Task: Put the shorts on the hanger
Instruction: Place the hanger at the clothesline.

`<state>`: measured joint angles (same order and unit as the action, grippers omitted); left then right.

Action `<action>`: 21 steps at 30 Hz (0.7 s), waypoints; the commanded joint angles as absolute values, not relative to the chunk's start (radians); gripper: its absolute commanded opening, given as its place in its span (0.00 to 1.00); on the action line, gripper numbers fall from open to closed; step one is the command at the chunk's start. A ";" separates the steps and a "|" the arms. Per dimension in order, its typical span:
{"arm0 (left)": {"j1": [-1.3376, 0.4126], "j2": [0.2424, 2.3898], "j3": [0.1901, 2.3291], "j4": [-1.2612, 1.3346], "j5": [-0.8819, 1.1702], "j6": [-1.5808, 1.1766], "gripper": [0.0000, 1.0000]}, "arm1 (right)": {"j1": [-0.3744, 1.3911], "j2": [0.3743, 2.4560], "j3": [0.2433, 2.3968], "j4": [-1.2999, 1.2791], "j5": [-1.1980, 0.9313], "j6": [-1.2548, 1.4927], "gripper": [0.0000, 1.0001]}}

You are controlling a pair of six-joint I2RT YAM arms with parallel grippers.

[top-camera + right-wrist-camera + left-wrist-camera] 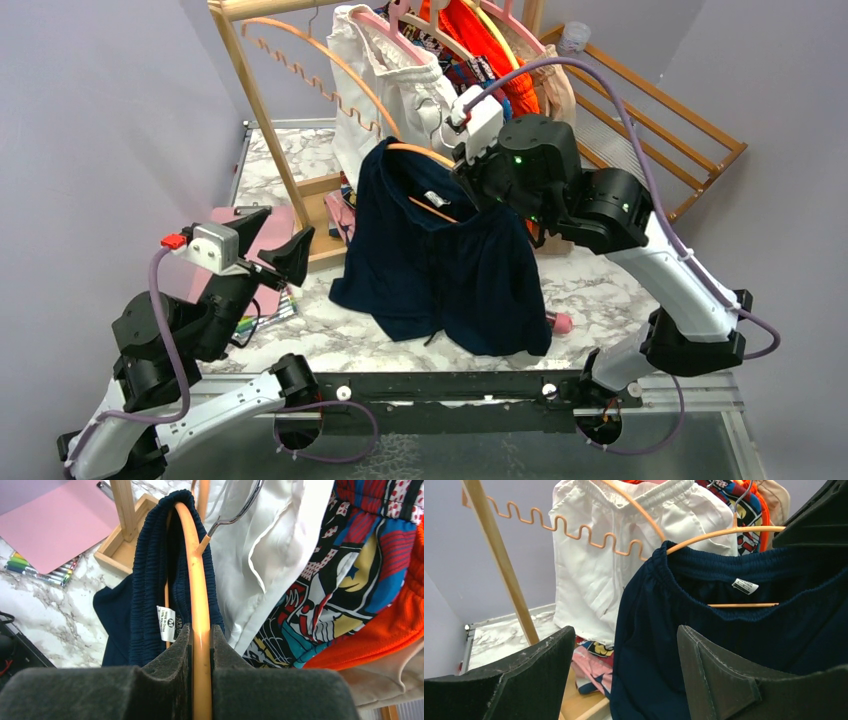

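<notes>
The navy shorts (440, 265) hang draped over the orange-tan wooden hanger (420, 152), lower edge resting on the marble table. The white label (436, 198) shows inside the waistband. My right gripper (470, 160) is shut on the hanger's curved shoulder (200, 615), holding it up; the waistband (150, 580) bunches over the hanger's far end. The hanger's crossbar (744, 605) runs inside the shorts (724, 645). My left gripper (285, 258) is open and empty, left of the shorts, its fingers (719, 675) close to the fabric without touching it.
A wooden rack (262, 110) at the back holds white shorts (385, 85), orange shorts (490, 45) and patterned clothes (340, 590) on pink hangers. A wavy orange wire hanger (574, 530) hangs there. Pink paper (265, 235) and markers (37, 570) lie at the left. A wooden slatted frame (660, 130) leans right.
</notes>
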<state>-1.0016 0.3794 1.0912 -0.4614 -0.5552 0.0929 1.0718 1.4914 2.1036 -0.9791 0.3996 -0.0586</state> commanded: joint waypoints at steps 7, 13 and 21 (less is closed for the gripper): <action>-1.002 0.289 1.065 -0.506 -0.677 0.089 0.76 | 1.073 1.393 1.999 -0.905 0.247 -0.078 0.01; -1.002 0.270 1.040 -0.504 -0.723 0.083 0.76 | 1.074 1.319 1.915 -0.976 0.348 -0.053 0.01; -1.002 0.302 1.018 -0.486 -0.731 0.069 0.76 | 1.073 1.273 1.871 -0.981 0.430 -0.055 0.01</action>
<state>-1.0016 0.2821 1.0248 -0.5030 -0.6991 0.0853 1.0721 1.3102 1.8835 -1.0348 0.3580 -0.0669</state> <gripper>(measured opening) 0.765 0.103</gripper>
